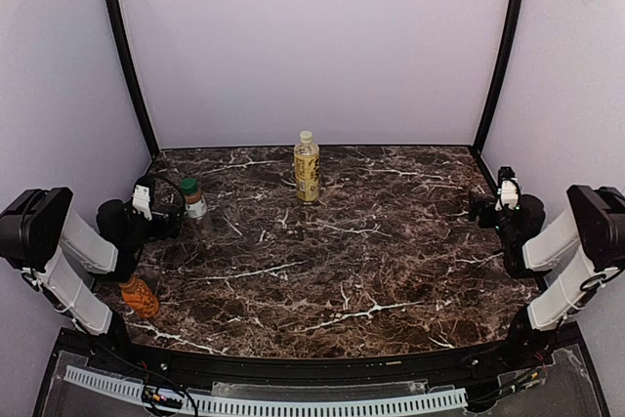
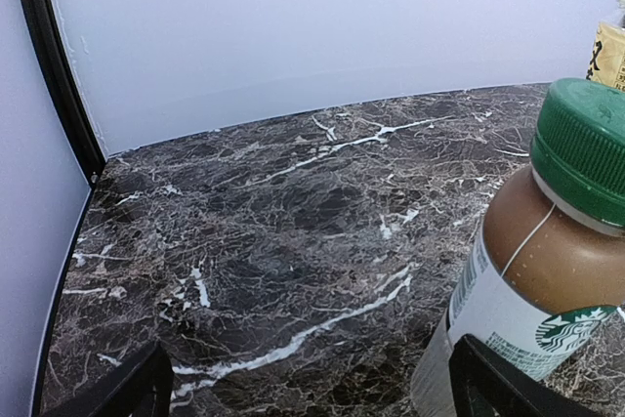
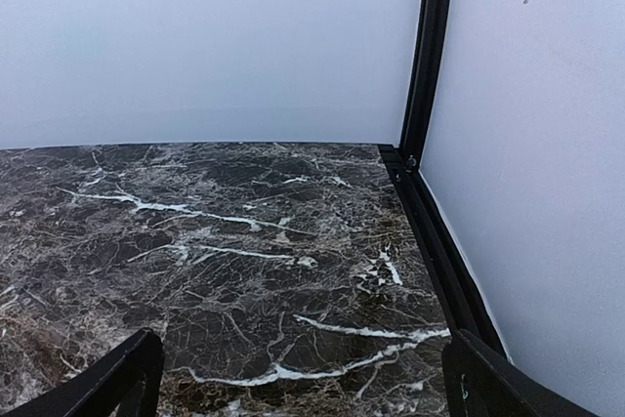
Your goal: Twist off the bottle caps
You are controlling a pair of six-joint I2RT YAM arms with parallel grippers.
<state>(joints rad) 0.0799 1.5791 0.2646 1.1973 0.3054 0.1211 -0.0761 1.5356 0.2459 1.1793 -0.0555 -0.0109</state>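
Just ahead of the right finger of our left gripper (image 2: pixel 312 393), jaws wide, stands the brown bottle (image 2: pixel 532 280), off-centre. Moving straight ahead now may clip and topple it. Our right gripper (image 3: pixel 298 383) gapes wide, empty.

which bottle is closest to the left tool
The short green-capped brownish bottle, right beside the left tool; the yellow-labelled bottle stands far back mid-table, the orange bottle by the left arm.

Three bottles on a dark marble table (image 1: pixel 371 271), one arm at each side.
The yellow-labelled bottle (image 1: pixel 307 168) stands upright near the middle of the far edge. The brownish bottle (image 1: pixel 192 198) with green cap stands near the left edge, just beside the left gripper (image 1: pixel 174 214). The orange bottle (image 1: pixel 139 297) is near the near-left corner.
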